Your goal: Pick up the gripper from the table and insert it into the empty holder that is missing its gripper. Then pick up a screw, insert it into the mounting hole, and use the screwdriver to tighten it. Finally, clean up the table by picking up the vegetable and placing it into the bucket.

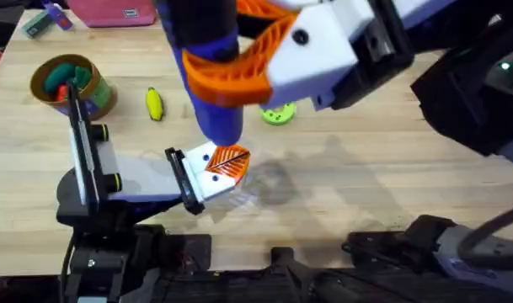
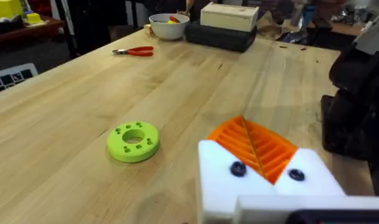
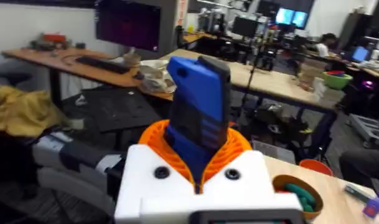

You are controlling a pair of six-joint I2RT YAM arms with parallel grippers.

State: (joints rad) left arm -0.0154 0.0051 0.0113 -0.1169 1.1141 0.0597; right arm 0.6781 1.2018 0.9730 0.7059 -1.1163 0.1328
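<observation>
Both arms are white and black. Each end effector, the left end effector [image 1: 221,171] and the right end effector [image 1: 264,59], has a white block with dark screws and orange ribbed pads [image 2: 257,146].

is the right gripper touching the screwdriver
Touching. In the right wrist view the right gripper's orange pads press against both sides of the blue screwdriver, with no gap between them.

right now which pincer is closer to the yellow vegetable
Left. In the overhead view the left pincer sits low over the table just past the vegetable, while the right pincer, shut on the blue screwdriver, is raised higher above the table.
</observation>
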